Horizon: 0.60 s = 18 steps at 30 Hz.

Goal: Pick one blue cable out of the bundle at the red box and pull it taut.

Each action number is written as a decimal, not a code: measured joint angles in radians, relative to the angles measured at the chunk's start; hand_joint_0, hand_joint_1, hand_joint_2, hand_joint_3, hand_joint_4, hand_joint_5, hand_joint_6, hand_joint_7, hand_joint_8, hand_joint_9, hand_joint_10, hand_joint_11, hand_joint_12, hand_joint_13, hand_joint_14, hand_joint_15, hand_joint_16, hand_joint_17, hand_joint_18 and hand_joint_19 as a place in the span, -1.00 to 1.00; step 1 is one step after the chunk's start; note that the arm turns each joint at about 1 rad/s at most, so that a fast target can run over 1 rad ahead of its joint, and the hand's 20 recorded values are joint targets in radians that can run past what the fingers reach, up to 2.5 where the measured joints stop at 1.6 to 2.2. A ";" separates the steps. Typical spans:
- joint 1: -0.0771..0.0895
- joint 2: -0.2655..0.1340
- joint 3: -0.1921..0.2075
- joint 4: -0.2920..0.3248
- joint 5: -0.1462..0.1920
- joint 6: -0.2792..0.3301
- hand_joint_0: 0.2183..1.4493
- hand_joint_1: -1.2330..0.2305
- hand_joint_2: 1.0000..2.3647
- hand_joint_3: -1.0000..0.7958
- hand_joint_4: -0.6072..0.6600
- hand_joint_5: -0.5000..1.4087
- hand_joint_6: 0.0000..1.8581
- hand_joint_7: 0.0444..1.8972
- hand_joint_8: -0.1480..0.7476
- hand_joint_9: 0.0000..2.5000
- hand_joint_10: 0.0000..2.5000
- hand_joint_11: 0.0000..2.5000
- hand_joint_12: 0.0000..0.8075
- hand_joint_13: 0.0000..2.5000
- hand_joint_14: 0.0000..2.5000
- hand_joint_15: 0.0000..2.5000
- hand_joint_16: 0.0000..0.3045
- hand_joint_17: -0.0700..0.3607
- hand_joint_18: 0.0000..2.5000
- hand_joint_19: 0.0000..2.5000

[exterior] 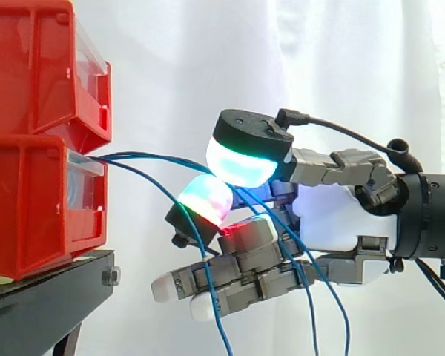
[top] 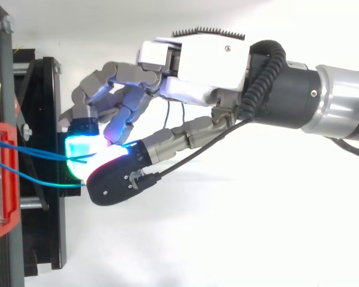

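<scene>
In the side view, slack blue cables (exterior: pixel 144 155) leave the lower red bin (exterior: pixel 30 208) toward 3 o'clock. They reach the hand (exterior: pixel 334 219), where 2 glowing pads (exterior: pixel 241 163) pinch some of them. Beyond the pads, strands droop toward 6 o'clock.

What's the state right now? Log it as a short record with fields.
red boxes: two, stacked on the black stand
hand: comes in from the right of the side view, thumb and a finger pinched on the blue cables
blue cables: leave the front of the lower box, pass through the pinch, then hang down below the hand
tension: one run looks nearly straight, another sags
</scene>
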 measured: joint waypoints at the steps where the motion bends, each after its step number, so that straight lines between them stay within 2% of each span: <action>1: 0.000 0.000 0.000 0.000 0.000 0.000 -0.07 -0.62 -1.00 -0.41 -0.01 -0.66 0.02 0.05 0.18 -0.16 -1.00 0.14 0.14 -0.60 -1.00 -0.90 -0.64 -0.10 -0.60 -0.82; 7: 0.000 0.000 0.000 0.001 0.000 0.000 -0.06 -0.62 -1.00 -0.44 -0.01 -0.66 0.02 0.02 0.16 -0.18 -1.00 0.13 0.15 -0.60 -1.00 -0.91 -0.63 -0.09 -0.59 -0.84; 10: 0.001 0.000 0.001 0.001 0.000 0.000 -0.22 -0.66 -1.00 -0.44 0.07 -0.65 0.01 -0.04 0.16 -0.18 -1.00 0.13 0.15 -0.61 -1.00 -0.91 -0.63 -0.08 -0.59 -0.83; 13: 0.001 0.000 0.000 0.002 0.000 0.000 -0.40 -0.66 -1.00 -0.44 0.11 -0.65 0.00 -0.02 0.19 -0.18 -0.99 0.13 0.15 -0.64 -1.00 -0.93 -0.63 -0.08 -0.61 -0.80; 16: 0.000 0.000 0.001 0.002 0.000 -0.001 -0.58 -0.57 -1.00 -0.44 0.16 -0.64 -0.01 -0.04 0.26 -0.17 -1.00 0.11 0.20 -0.64 -1.00 -0.93 -0.59 -0.03 -0.61 -0.78; 18: 0.000 0.000 0.001 0.002 0.000 -0.001 -0.64 -0.41 -1.00 -0.44 0.17 -0.63 -0.02 -0.04 0.30 -0.14 -1.00 0.09 0.22 -0.65 -1.00 -0.94 -0.57 0.00 -0.61 -0.77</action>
